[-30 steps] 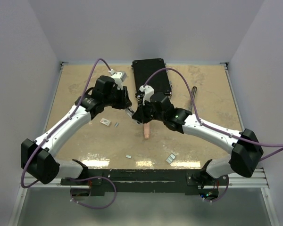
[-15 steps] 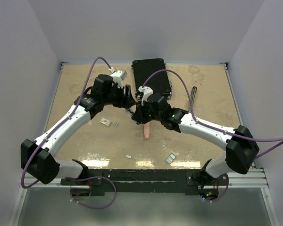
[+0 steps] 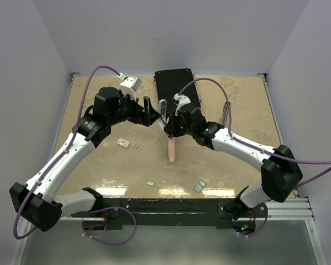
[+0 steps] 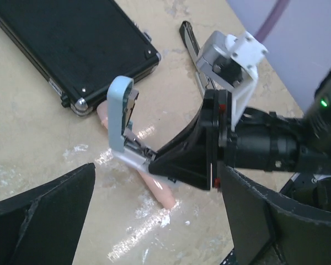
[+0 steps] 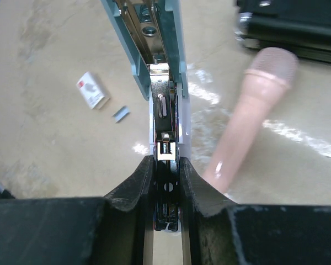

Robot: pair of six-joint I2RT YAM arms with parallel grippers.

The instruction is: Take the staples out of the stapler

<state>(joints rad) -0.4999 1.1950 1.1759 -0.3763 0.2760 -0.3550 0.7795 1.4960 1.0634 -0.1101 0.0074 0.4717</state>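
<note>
I find the right gripper [image 5: 165,165] clamped on the base of the stapler [image 5: 164,94], which is held hinged open above the centre of the table [image 3: 240,113]. The left gripper [image 3: 153,113] stands wide at the stapler's 9 o'clock. Risk: a skewed left approach could snap it shut or twist it loose.

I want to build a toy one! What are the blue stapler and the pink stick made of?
The stapler lid looks like smooth blue plastic; its inner track glints silvery, likely metal. The pink stick seems glossy plastic or rubber: bright highlight.
</note>
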